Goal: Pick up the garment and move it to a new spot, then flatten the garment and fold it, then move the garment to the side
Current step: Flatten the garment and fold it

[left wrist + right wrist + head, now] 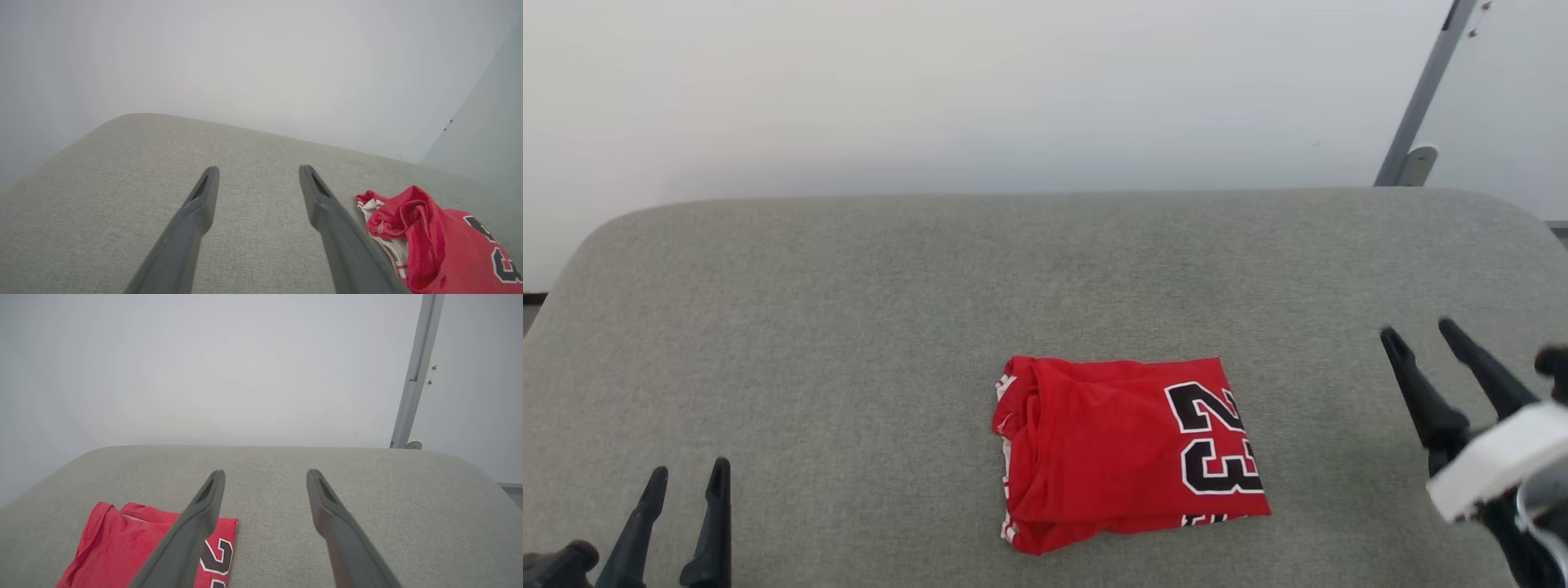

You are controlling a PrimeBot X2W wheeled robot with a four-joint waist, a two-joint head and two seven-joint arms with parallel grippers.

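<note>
The garment point(1111, 453), a red jersey with a black, white-outlined 23, lies folded into a compact rectangle on the grey padded surface point(849, 327), a little right of its middle. Its striped trim shows along the left edge. My left gripper point(686, 478) stands open at the lower left, well clear of the garment. My right gripper point(1421, 335) is open at the right, raised and apart from the cloth. In the left wrist view the garment point(433, 241) lies to the right of my open left gripper point(258, 171). In the right wrist view the garment point(122, 551) lies lower left of my open right gripper point(265, 474).
A pale wall rises behind the padded surface, whose rounded far edge point(1045, 196) runs across the view. A grey metal post point(1421, 98) stands at the back right, also seen as a post point(412, 375) in the right wrist view.
</note>
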